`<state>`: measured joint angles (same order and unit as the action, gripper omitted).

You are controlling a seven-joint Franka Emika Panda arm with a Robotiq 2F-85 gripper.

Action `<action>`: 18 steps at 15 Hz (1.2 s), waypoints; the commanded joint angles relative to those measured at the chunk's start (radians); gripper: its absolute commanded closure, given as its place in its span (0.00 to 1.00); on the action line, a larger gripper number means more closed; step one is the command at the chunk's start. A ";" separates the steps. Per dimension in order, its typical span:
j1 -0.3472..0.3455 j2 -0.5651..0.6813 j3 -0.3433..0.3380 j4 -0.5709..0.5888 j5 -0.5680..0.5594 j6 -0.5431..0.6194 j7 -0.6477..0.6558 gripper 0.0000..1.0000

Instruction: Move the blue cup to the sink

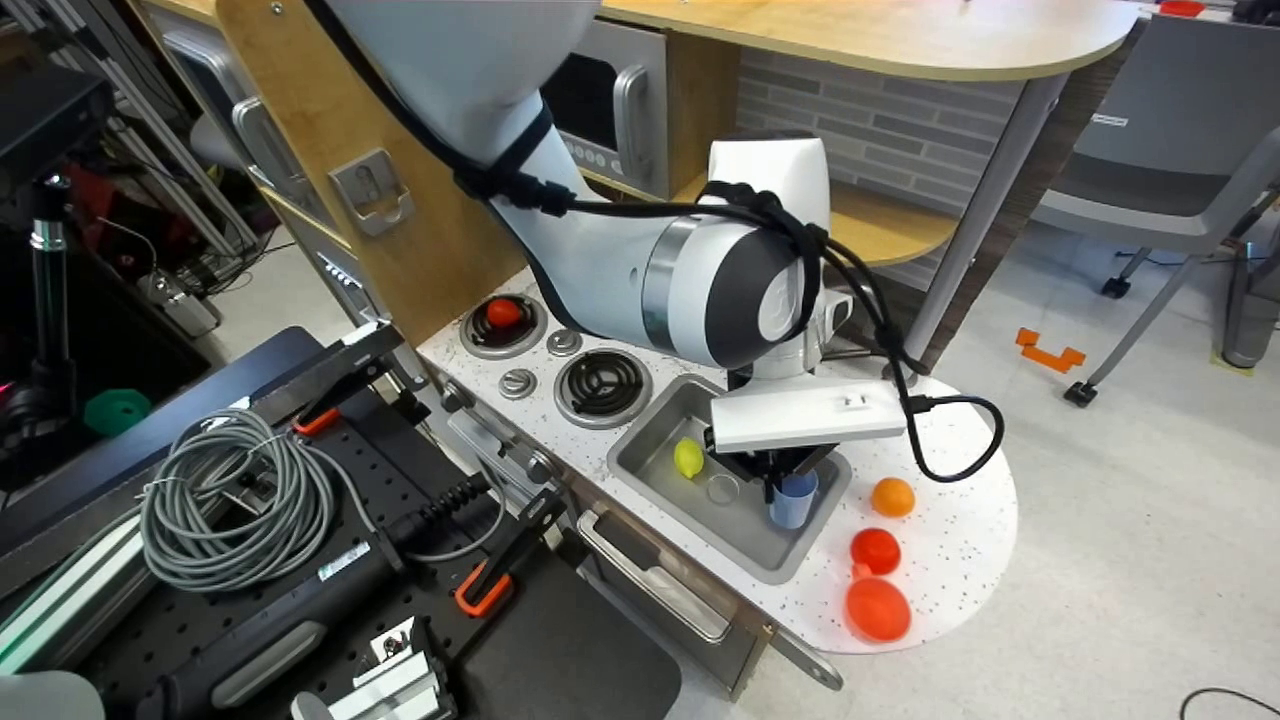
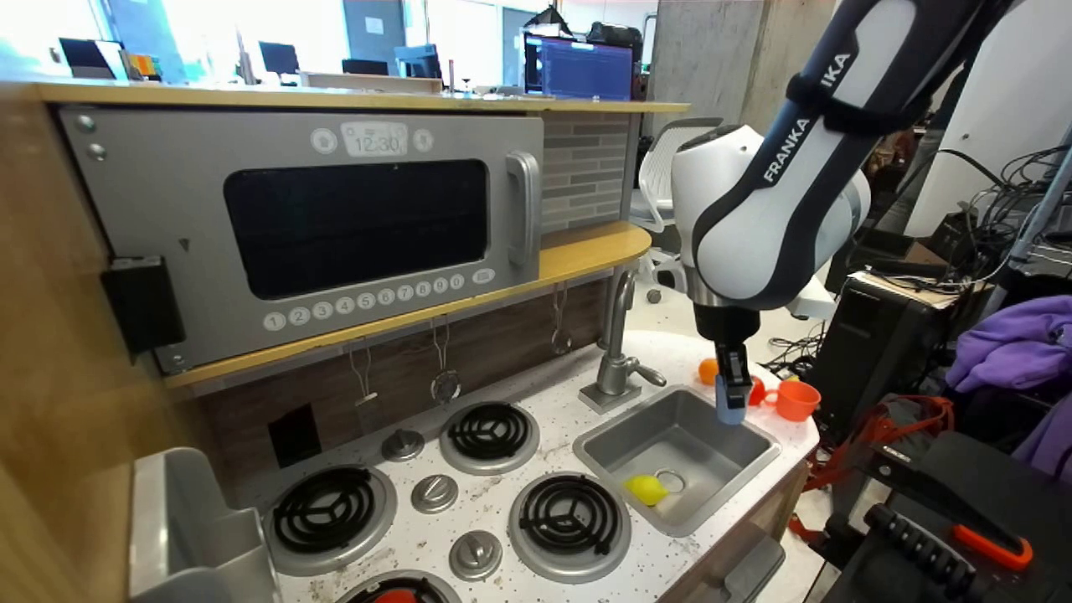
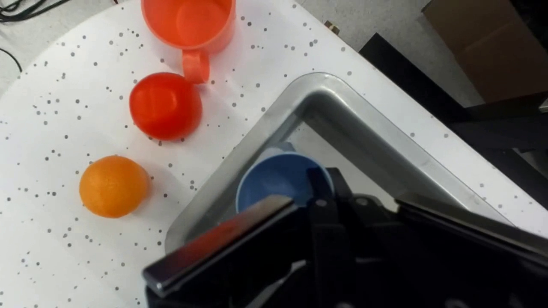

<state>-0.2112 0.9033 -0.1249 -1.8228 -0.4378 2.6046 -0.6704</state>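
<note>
In the wrist view, the gripper (image 3: 327,174) pinches the side of the blue cup (image 3: 276,182), with one finger inside and its partner outside. I think it holds the cup this way because a thin wall is easy to squeeze, and the mouth faces up. The two fingers are nearly together, with just the wall between them, and they seem to have hold of nothing else. In an exterior view the blue cup is over the sink (image 2: 695,452), at the side near an orange (image 3: 112,186). Its bottom looks no lower than the sink's rim, so I guess it hangs in the air and needs to go down before the fingers spread; just how high it is, I cannot tell. A lemon (image 1: 689,457) lies in the sink, next to the drain (image 1: 722,488). Past the rim, on the white counter (image 3: 51,239), sit that orange, a red ball (image 3: 165,106) and a red cup (image 3: 188,21). Maybe they are there so that the sink has room. The tap (image 2: 615,368) stands just beside the sink, most likely so water can fall in. Farther off, a small red ball (image 1: 503,312) sits on a stove ring (image 1: 490,340).
</note>
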 commanded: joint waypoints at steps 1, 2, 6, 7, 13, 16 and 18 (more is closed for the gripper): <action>0.015 0.098 -0.013 0.112 -0.030 -0.045 -0.032 0.99; 0.017 0.117 -0.013 0.131 -0.035 -0.054 -0.045 0.99; 0.019 0.166 -0.001 0.192 -0.046 -0.050 -0.122 0.99; 0.017 0.172 0.007 0.201 -0.035 -0.051 -0.131 0.99; 0.040 0.259 0.031 0.336 0.054 -0.149 -0.030 0.99; 0.057 0.333 0.017 0.414 0.066 -0.164 0.054 0.99; 0.056 0.384 0.013 0.456 0.064 -0.159 0.096 0.99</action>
<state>-0.1714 1.1829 -0.0957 -1.5031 -0.3902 2.4710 -0.6306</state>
